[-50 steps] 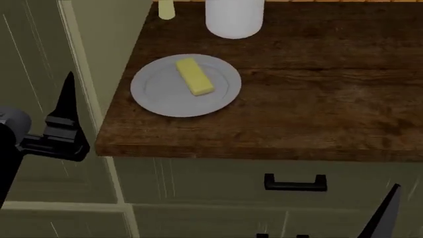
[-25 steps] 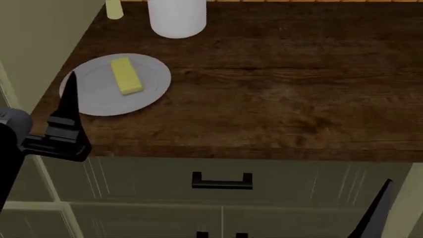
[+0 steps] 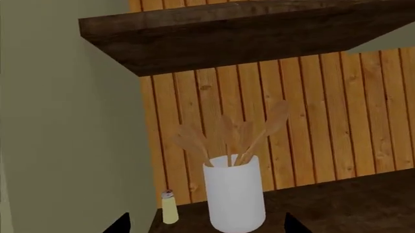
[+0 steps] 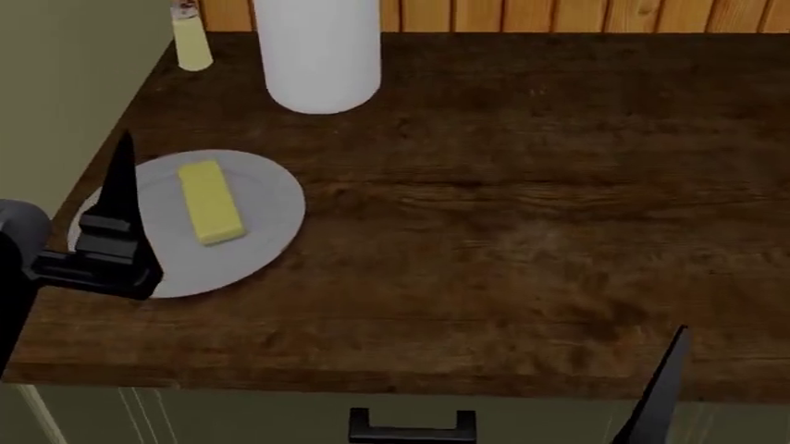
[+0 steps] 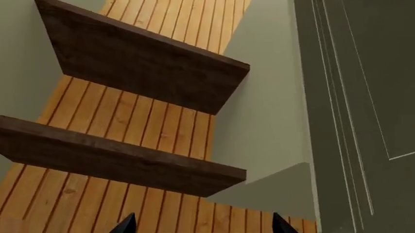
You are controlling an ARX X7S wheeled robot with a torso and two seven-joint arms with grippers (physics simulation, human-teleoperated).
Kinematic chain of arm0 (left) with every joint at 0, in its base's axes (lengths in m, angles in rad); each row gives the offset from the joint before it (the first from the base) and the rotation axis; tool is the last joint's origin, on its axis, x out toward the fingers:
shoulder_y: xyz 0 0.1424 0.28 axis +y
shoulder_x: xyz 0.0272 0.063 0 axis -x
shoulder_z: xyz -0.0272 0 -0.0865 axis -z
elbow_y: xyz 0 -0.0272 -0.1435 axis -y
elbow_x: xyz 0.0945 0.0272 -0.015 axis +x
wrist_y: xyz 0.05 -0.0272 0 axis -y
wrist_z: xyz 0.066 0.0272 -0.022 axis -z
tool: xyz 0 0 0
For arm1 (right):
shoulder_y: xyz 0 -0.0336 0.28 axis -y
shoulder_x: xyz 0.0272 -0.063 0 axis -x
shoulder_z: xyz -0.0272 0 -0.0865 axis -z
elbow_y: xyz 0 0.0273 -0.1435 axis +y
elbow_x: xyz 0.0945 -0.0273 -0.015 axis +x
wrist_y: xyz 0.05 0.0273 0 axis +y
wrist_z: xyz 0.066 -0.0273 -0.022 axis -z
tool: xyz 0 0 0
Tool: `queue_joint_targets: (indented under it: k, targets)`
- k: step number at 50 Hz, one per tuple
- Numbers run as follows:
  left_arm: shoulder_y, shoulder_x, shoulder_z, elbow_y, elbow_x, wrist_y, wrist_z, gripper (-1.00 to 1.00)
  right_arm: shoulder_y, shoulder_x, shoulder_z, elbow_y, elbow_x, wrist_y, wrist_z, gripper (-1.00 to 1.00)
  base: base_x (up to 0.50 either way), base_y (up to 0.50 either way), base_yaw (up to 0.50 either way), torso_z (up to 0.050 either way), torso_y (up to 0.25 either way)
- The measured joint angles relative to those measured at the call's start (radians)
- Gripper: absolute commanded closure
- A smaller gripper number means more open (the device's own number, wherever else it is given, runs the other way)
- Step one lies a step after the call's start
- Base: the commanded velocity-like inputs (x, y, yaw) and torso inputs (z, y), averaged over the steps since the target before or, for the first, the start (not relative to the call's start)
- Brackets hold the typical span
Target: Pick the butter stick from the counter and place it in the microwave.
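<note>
The butter stick [image 4: 210,203], a pale yellow block, lies on a round grey plate [image 4: 274,217] at the left end of the dark wood counter [image 4: 519,231]. My left gripper [image 4: 115,217] hovers at the plate's left rim, fingers pointing up, left of the butter and apart from it. In the left wrist view the left gripper [image 3: 206,227] is open with nothing between its tips. My right gripper [image 4: 660,393] rises at the counter's front edge, far right of the butter. The right wrist view shows the right gripper [image 5: 204,224] open and empty. The microwave is out of view.
A white utensil holder [image 4: 318,55] with wooden spoons [image 3: 230,138] and a small yellow shaker [image 4: 189,41] stand at the counter's back left against an orange plank wall [image 3: 324,121]. Dark shelves [image 5: 143,63] hang above. A black cabinet handle [image 4: 412,426] sits below the counter edge.
The head view has shifted: plate, butter and counter slid left and then down in the frame, and the plank wall now shows. Both grippers keep nearly the same places in the view.
</note>
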Motion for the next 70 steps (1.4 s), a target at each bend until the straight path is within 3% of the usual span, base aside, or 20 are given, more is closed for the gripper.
queue_joint_targets:
  k: [33, 45, 50, 56, 59, 62, 70]
  targets:
    - [-0.007, -0.011, -0.003, 0.007, -0.023, -0.010, -0.010, -1.00, 0.011, 0.000, -0.016, 0.000, -0.018, 0.004, -0.006, -1.00, 0.50, 0.00, 0.00, 0.000, 0.000]
    - [-0.003, -0.018, -0.005, 0.027, -0.035, -0.030, -0.017, -1.00, 0.001, 0.000, -0.018, 0.001, -0.017, -0.014, -0.002, -1.00, 0.00, 0.00, 0.00, 0.000, 0.001]
    - [-0.005, -0.022, -0.010, 0.066, -0.064, -0.109, -0.019, -1.00, -0.004, 0.000, -0.017, 0.000, -0.013, -0.019, -0.003, -1.00, 0.00, 0.00, 0.00, 0.000, 0.000]
    - [-0.047, -0.017, -0.062, 0.170, -0.174, -0.353, -0.029, -1.00, -0.011, 0.000, -0.018, 0.000, -0.006, -0.025, -0.001, -1.00, 0.00, 0.00, 0.00, 0.000, 0.000]
    - [-0.084, -0.034, -0.109, 0.183, -0.333, -0.463, -0.132, -1.00, -0.015, 0.000, -0.019, 0.000, -0.002, -0.029, 0.000, -1.00, 0.00, 0.00, 0.00, 0.000, 0.000]
    - [-0.128, -0.068, -0.132, 0.156, -0.566, -0.536, -0.326, -1.00, -0.021, 0.000, -0.018, 0.000, 0.004, -0.035, 0.002, -1.00, 0.00, 0.00, 0.00, 0.000, 0.000]
    - [-0.202, -0.167, -0.101, 0.077, -1.176, -0.564, -0.845, -1.00, -0.044, 0.000, -0.014, 0.000, 0.022, -0.057, 0.006, -1.00, 0.00, 0.00, 0.00, 0.000, 0.000]
